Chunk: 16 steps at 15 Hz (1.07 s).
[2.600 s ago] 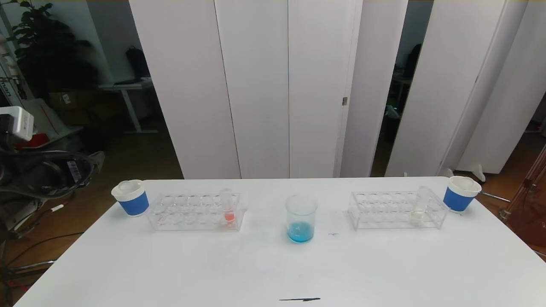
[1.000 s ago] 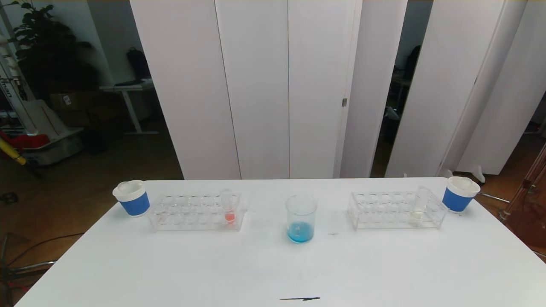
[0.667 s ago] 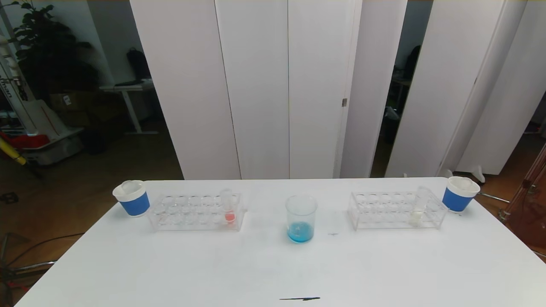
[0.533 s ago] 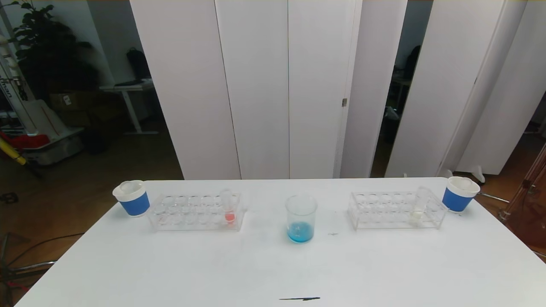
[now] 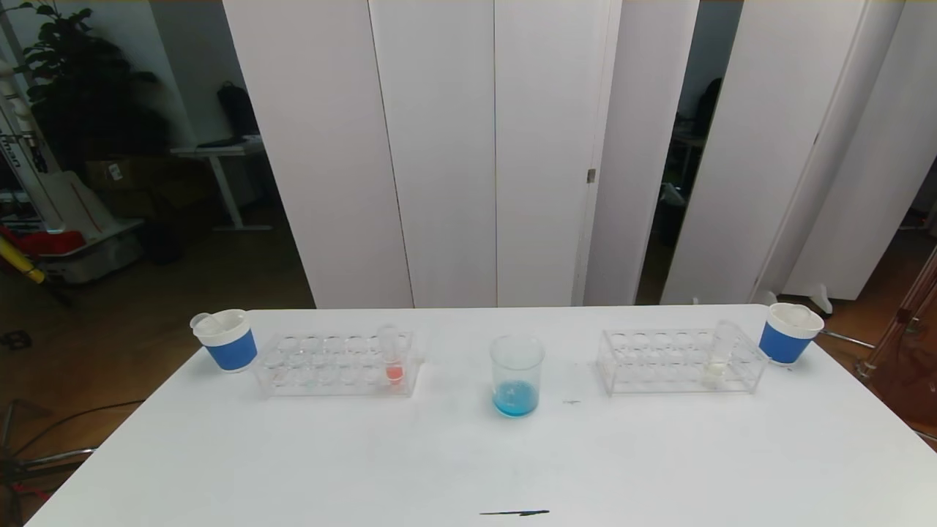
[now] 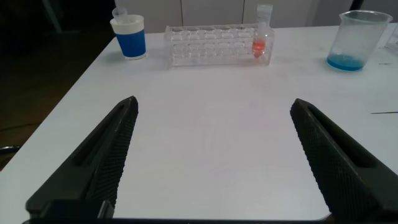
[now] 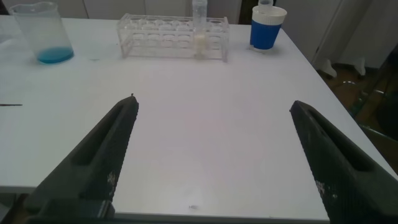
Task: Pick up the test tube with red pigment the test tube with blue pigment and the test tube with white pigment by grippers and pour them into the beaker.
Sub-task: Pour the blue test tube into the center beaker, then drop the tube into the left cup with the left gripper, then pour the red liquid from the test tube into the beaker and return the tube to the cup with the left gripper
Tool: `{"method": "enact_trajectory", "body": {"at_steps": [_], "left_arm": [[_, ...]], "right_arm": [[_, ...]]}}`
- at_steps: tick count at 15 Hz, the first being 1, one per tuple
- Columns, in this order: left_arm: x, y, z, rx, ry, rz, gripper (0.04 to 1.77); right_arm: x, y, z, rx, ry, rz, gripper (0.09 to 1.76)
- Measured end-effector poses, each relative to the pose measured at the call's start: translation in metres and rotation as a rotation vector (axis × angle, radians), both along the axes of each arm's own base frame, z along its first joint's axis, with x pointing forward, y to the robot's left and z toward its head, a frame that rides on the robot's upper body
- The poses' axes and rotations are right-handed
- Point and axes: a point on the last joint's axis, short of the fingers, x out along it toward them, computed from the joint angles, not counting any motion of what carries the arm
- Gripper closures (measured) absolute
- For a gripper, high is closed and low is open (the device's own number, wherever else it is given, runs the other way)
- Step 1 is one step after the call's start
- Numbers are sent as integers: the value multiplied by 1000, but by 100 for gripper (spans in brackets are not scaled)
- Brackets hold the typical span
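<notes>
Head view: the white counter (image 5: pixel 468 468) carries the beaker (image 5: pixel 517 375) at its middle, upright, with blue liquid in its bottom. To the left stands a clear rack (image 5: pixel 337 363) with the red tube (image 5: pixel 392 354) upright in a hole at the end nearer the beaker. A blue-banded cup (image 5: pixel 225 339) stands just beyond the rack's far left end, with something pale sticking out at its rim; what it is cannot be told. To the right of the beaker is a second rack (image 5: pixel 681 360) with the white tube (image 5: pixel 720 353) leaning slightly in a hole near its right end, and a second cup (image 5: pixel 788 333) just beside that end. A short dark mark (image 5: pixel 514 513) lies on the counter's near edge. Neither arm shows here.

Left wrist view: the left pincer (image 6: pixel 217 155) hangs over the near edge of the counter, its two dark fingers (image 6: pixel 102 155) spread wide with nothing between them. Far ahead stand the cup, rack, red tube and beaker.

Right wrist view: the right pincer (image 7: pixel 214 155) is likewise wide apart and empty above the near counter, with the second rack, white tube, cup and beaker well ahead.
</notes>
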Motion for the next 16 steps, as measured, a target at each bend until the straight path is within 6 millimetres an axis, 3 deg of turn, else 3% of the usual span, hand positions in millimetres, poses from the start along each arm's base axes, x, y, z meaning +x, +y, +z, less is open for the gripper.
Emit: {"method": "enact_trajectory", "body": {"at_steps": [12,16], "left_arm": [[0,0,0,-3,-1,2,6],[-2,0,9,0,-35,0,6]], "right_arm": [[0,0,0,0,0,0,10],[0,0,0,0,0,0,10]]}}
